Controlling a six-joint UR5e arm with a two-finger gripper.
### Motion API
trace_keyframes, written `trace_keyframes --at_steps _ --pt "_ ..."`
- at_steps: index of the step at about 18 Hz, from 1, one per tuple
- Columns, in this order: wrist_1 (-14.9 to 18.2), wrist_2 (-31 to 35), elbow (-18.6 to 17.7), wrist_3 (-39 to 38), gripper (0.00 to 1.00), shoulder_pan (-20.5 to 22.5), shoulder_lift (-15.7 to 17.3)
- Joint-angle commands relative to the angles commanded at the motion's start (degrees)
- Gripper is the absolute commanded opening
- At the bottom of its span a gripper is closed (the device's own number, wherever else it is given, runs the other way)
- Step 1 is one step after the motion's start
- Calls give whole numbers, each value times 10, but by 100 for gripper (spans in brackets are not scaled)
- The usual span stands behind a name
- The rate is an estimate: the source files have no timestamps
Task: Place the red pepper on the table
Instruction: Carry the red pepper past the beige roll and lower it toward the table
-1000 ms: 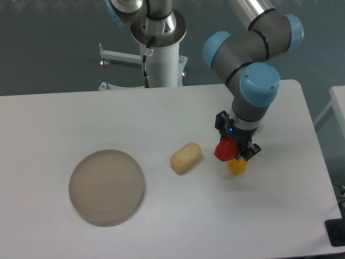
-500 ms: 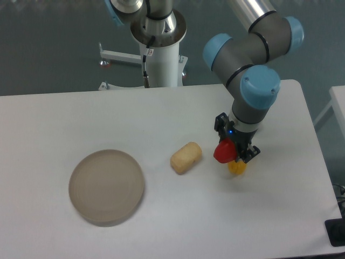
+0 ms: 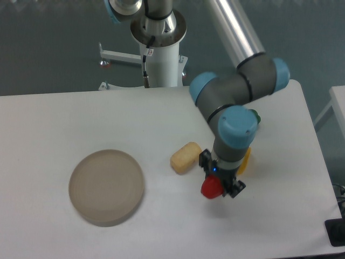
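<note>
The red pepper (image 3: 211, 188) is small and glossy and sits between the jaws of my gripper (image 3: 220, 182), which is shut on it. It hangs well above the white table (image 3: 161, 226), right of centre and toward the front. It does not touch the tabletop. The gripper is just to the right of and in front of the tan bread roll (image 3: 186, 157).
A round tan-grey disc plate (image 3: 107, 186) lies at the left. A yellow pepper (image 3: 245, 160) lies right behind the gripper, partly hidden by the wrist. A bit of green pepper (image 3: 256, 116) shows behind the arm. The table's right edge is well away from the gripper.
My gripper has moved left and toward the front with the red pepper, away from the yellow pepper, and is now lower, but still well above the tabletop.
</note>
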State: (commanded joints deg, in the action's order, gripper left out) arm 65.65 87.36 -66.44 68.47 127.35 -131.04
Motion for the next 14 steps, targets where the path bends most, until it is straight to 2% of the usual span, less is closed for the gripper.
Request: trace_keyframes --at_steps 3,8,11,12,13,14 --pt "-3 1 2 -1 31 -3 -11" --pt "-11 1 -4 1 38 -8 -13" --pt "-11 1 -4 1 49 -9 -13" --pt "-12 2 -7 5 57 -9 -14" --pt "-17 3 -7 8 70 -9 -14" --pt "-17 4 -8 13 77 -9 -14"
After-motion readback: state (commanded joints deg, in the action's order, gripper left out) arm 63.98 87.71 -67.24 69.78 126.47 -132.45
